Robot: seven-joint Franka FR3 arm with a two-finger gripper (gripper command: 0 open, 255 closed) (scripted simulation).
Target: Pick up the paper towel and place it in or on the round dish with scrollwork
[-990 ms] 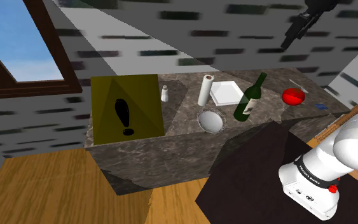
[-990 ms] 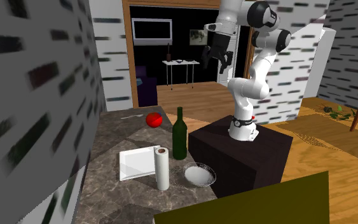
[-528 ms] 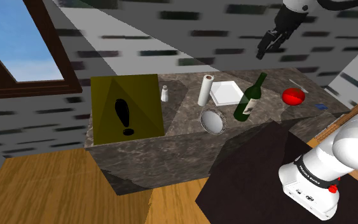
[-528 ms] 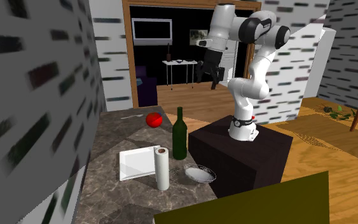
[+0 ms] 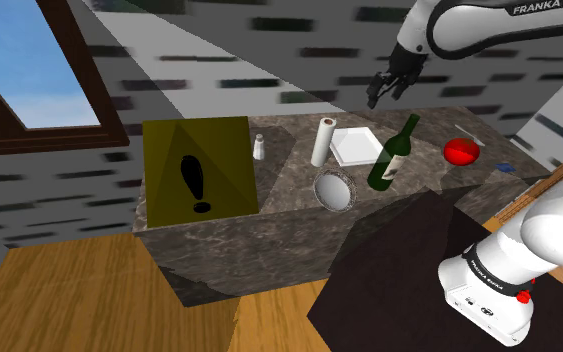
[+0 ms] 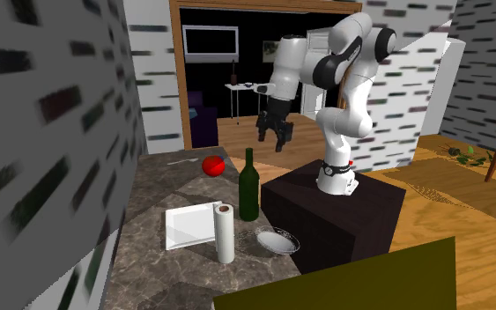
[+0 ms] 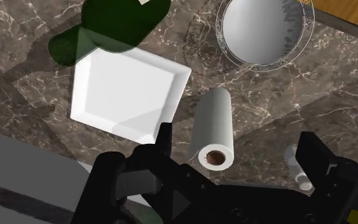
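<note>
Upper right in shoulder view, the black two-finger gripper hangs wide open; wrist view reveals the brown core of the white paper towel roll.

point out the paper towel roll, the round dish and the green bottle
paper towel roll (image 7: pixel 215 124), wrist view, side of the roll
round dish (image 7: pixel 263 28), wrist view, bare inside
green bottle (image 6: pixel 249 195), second exterior view, body

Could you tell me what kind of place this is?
Probably a home kitchen: a marbled counter holds a green bottle, a paper towel roll and a white square plate, with a wooden floor below.
</note>
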